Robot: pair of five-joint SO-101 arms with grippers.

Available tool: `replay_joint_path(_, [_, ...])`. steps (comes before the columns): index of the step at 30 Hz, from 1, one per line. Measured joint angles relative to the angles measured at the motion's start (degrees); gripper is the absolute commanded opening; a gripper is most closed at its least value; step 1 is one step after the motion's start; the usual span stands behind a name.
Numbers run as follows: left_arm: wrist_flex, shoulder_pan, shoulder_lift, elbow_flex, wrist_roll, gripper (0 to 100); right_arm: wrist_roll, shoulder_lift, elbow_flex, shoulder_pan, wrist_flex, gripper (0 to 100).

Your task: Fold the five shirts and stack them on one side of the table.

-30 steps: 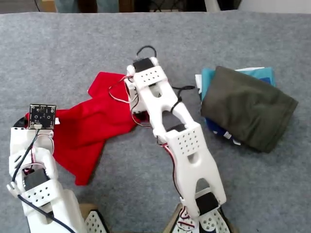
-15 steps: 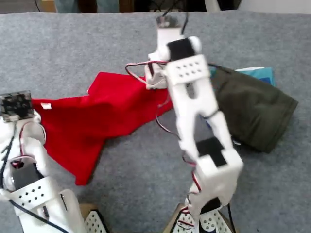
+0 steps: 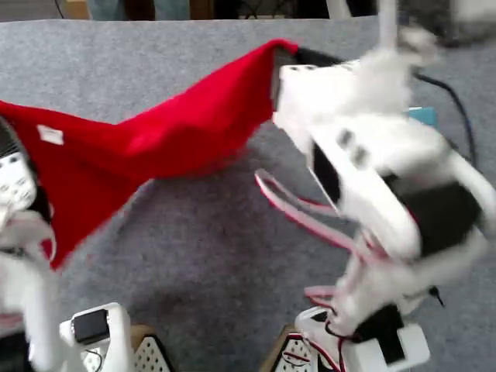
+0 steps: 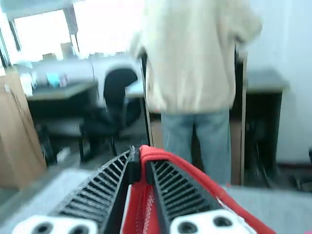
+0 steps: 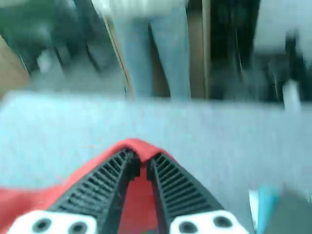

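A red shirt [image 3: 170, 143] hangs stretched in the air above the grey table [image 3: 201, 240], held at two ends. My left gripper [image 3: 9, 141] grips its left end near the picture's left edge. My right gripper [image 3: 284, 56] grips the right end, high near the table's far side. In the left wrist view the black ribbed fingers [image 4: 168, 187] are shut on a fold of red cloth [image 4: 146, 152]. The right wrist view shows its gripper [image 5: 141, 163] likewise shut on a red fold [image 5: 134, 144]. The right arm hides most of the folded stack; one teal corner [image 3: 424, 116] peeks out.
The teal and dark green edge of the folded stack [image 5: 275, 207] lies on the table's right side. A person [image 4: 195, 63] stands beyond the table's far edge. Bare grey table lies under the raised shirt.
Both arms have lifted the red shirt off the table and pulled it out wide between them. The right arm swung up and toward the far side, covering the folded stack.
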Motion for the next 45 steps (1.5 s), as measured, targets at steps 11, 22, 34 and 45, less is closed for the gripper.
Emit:
replay_joint_path(11, [14.5,0.0,5.8,-29.2,1.7,3,-0.7,-9.1,-13.7,-0.1,-10.3,1.4])
replay_joint_path(22, [29.7,0.0,-1.1,-27.2,-7.5,3,-0.7,-10.5,-14.1,-0.1,-9.4,1.4])
replay_joint_path(34, [32.9,-6.0,-13.5,-16.0,-10.5,3,0.7,-10.5,-14.1,-0.1,-1.1,1.4])
replay_joint_path(45, [32.9,-18.0,-13.8,-16.4,-4.2,3,3.1,-14.6,-14.9,-0.1,0.9,1.4])
